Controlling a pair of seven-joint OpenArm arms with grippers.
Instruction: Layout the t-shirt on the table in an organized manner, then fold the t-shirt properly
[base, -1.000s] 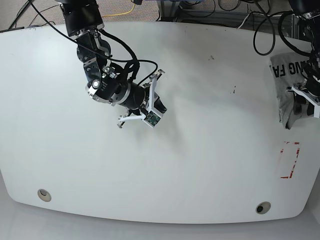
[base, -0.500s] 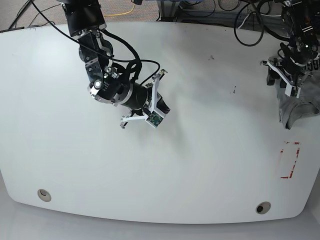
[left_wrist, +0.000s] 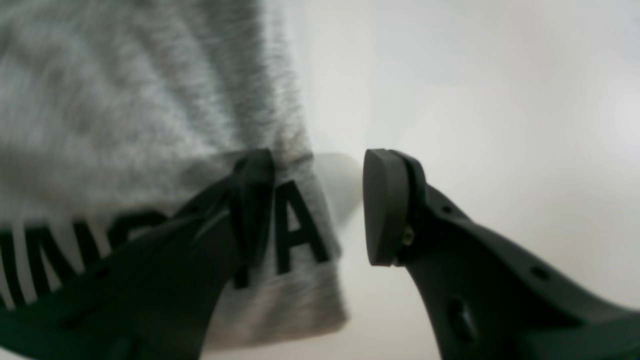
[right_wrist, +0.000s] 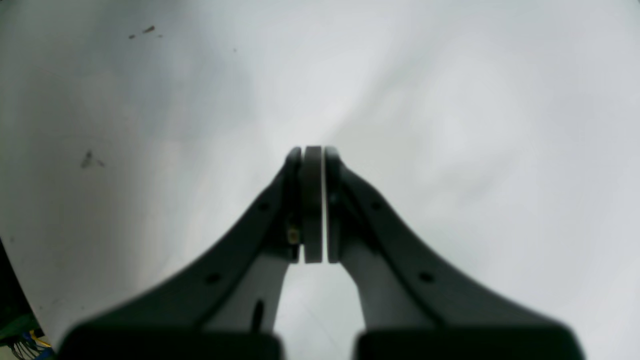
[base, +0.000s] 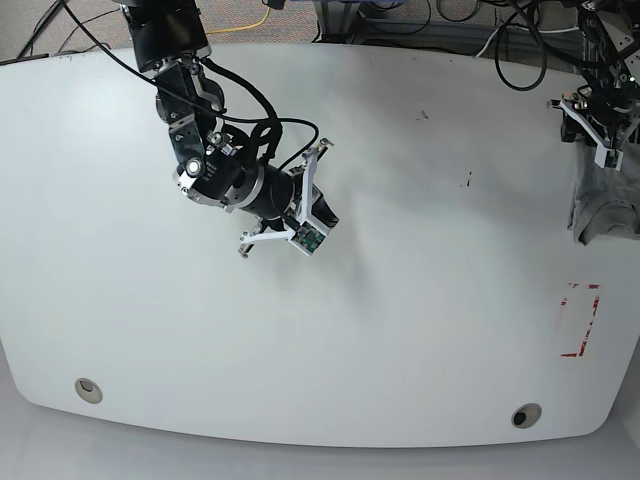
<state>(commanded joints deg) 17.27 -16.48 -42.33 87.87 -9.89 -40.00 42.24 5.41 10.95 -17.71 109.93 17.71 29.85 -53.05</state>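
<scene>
The heather-grey t-shirt (base: 602, 205) lies bunched in a narrow heap at the table's (base: 400, 330) far right edge. Up close, the t-shirt (left_wrist: 150, 100) shows black lettering. My left gripper (base: 589, 127) hangs over the heap's upper end. In the left wrist view my left gripper (left_wrist: 317, 200) is open: one finger (left_wrist: 255, 190) is over the cloth, the other (left_wrist: 382, 205) over bare table, with the shirt's edge in the gap. My right gripper (right_wrist: 313, 200) is shut on nothing above bare white table, and in the base view my right gripper (base: 320, 212) is left of centre.
A red tape rectangle (base: 580, 320) marks the table near the right front. Two small round holes (base: 88, 389) (base: 525, 414) sit by the front edge. Cables (base: 520, 50) hang behind the back right corner. Dark specks (base: 468, 181) dot the surface.
My left gripper has moved toward the back and right. The t-shirt has drawn from a wider patch with its lettering showing into a narrower bunch nearer the edge. The right arm has barely moved.
</scene>
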